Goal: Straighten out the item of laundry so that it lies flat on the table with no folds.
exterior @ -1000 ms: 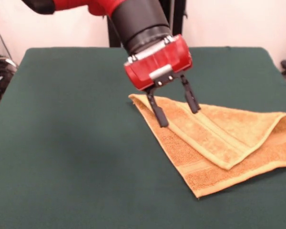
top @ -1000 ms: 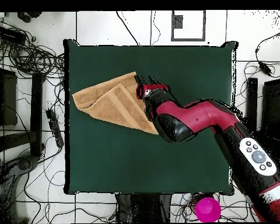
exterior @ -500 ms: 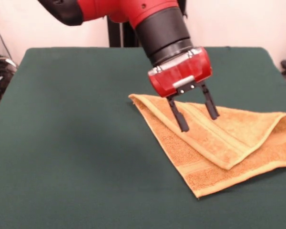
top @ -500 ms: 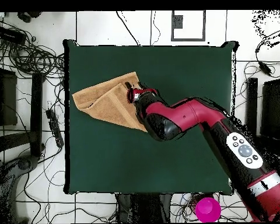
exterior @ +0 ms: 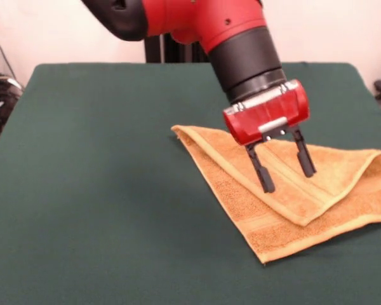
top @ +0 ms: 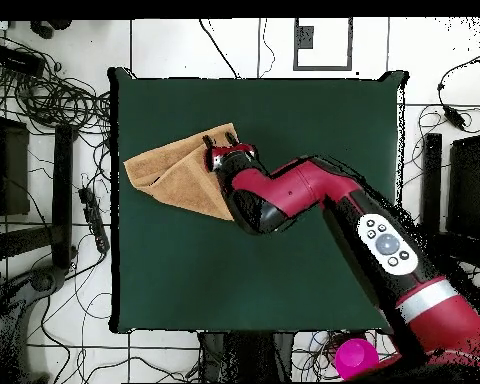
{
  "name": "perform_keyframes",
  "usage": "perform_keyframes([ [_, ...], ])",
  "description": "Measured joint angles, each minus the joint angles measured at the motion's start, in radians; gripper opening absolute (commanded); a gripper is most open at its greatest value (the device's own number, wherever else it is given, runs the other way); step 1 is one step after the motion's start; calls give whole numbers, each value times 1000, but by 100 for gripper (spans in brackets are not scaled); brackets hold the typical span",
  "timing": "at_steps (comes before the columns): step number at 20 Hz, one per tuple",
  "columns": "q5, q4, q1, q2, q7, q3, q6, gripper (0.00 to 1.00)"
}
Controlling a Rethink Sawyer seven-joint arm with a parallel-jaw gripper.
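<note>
The orange-tan towel [exterior: 286, 197] lies on the dark green table [exterior: 95, 190] at the right in the front view. It is folded over on itself, with an upper layer lying diagonally across the lower one. My gripper [exterior: 287, 180] is open and empty, its two black fingers [exterior: 261, 171] pointing down well above the upper layer near its middle. In the overhead view the towel [top: 174, 178] sits near the table's left edge [top: 118, 200], and the gripper [top: 222, 152] hangs over its right part, with the arm covering that corner.
A magenta cup [top: 355, 358] stands on the floor beyond the table's bottom edge in the overhead view. Cables and dark equipment [top: 44, 90] lie on the floor at the left. The towel's right corner reaches the picture's right edge in the front view.
The open gripper has moved to the right in the front view, from the towel's left corner to over the middle of the folded layer. The towel has not moved.
</note>
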Motion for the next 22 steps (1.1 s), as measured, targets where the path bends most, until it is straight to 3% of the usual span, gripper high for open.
perform_keyframes([
  [4,-7,-42,78,-9,0,-84,-76,100],
  [9,-7,-66,102,-5,0,-120,-106,100],
  [22,30,-112,20,69,0,-124,-32,100],
])
